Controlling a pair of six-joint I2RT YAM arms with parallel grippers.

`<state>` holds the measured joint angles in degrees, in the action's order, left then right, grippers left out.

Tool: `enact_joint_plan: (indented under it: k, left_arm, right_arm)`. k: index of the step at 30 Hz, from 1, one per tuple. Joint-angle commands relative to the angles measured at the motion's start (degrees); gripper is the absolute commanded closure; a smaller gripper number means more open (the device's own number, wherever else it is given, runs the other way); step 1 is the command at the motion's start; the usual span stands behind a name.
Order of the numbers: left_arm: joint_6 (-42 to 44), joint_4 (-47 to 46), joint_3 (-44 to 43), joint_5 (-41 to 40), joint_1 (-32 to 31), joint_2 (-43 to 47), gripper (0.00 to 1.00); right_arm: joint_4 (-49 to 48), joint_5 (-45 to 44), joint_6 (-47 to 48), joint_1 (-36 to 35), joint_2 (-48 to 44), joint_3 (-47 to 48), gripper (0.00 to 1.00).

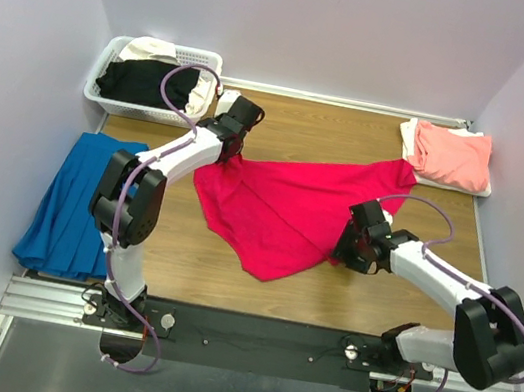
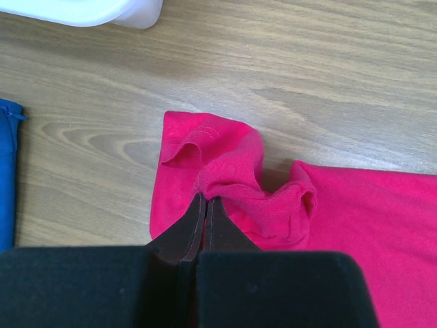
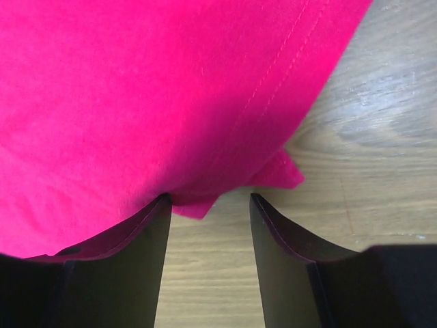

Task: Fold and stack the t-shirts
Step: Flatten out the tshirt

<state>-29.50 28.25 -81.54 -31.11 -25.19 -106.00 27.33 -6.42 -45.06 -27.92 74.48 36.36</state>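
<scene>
The left gripper [image 2: 205,199] has its jaws pressed together on a bunched fold of the crimson t-shirt [image 2: 355,219], at the corner nearest the basket [image 1: 107,96]. The pinch appears placed so that this corner can be drawn out or carried over for a fold. The right gripper [image 3: 208,198] has its jaws well apart and holds nothing. The shirt's hem corner drapes over the tip of one finger, and the other finger stands over the bare table [image 3: 382,137], so it is judged ready to close on that hem. The shirt lies mid-table between the arms, lapped diagonally and not yet folded. A salmon-pink t-shirt [image 1: 450,153] rests folded at the far right on a pale t-shirt [image 1: 408,130]. A black t-shirt [image 1: 145,82] and a cream t-shirt [image 1: 156,48] wait in the basket, and a blue pleated garment [image 1: 73,203] lies at the left. The crimson shirt's sleeves and neckline cannot be made out. Each wrist housing cuts off the cloth nearest its camera.
</scene>
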Motion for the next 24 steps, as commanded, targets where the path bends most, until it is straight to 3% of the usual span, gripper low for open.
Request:
enact_joint_plan:
  k: [1, 7, 8, 11, 16, 17, 18, 22, 24]
  left_arm:
    - [0.7, -0.9, 1.0, -0.1, 0.7, 2.9, 1.0]
    - [0.8, -1.4, 2.7, -0.1, 1.4, 4.0, 1.0]
    - [0.8, -1.4, 3.1, -0.2, 1.5, 4.0, 1.0]
    - [0.8, -1.7, 3.7, 0.0, 1.8, 4.5, 1.0]
    - [0.8, -1.9, 4.1, 0.2, 2.3, 4.8, 1.0]
    - [0.9, -2.0, 4.1, 0.2, 2.4, 4.9, 1.0]
    - [1.0, -2.0, 4.1, 0.1, 2.5, 4.8, 1.0]
    - [1.3, -2.1, 4.2, 0.1, 3.0, 4.9, 1.0]
    - [1.5, -2.2, 3.8, 0.1, 3.5, 4.7, 1.0]
  right_arm:
    - [-4.5, -0.9, -0.9, -0.5, 3.2, -1.0, 0.41]
    - [-5.9, -0.1, 0.1, -0.5, 6.6, -0.2, 0.46]
    - [-5.9, 0.0, 0.1, -0.6, 6.9, 0.0, 0.57]
    - [-5.9, 0.4, 0.5, -0.6, 7.4, 0.4, 0.7]
    - [-5.0, 0.8, 0.4, -0.6, 7.3, -0.1, 0.83]
    - [-4.6, 0.6, 0.3, -0.6, 7.2, -0.1, 0.95]
    - [-4.0, 0.3, 0.1, -0.6, 6.8, 0.1, 0.99]
    - [0.2, -1.1, -0.4, -0.6, 4.5, 1.2, 0.99]
    - [1.5, -1.2, -0.4, -0.6, 2.5, 1.5, 0.82]
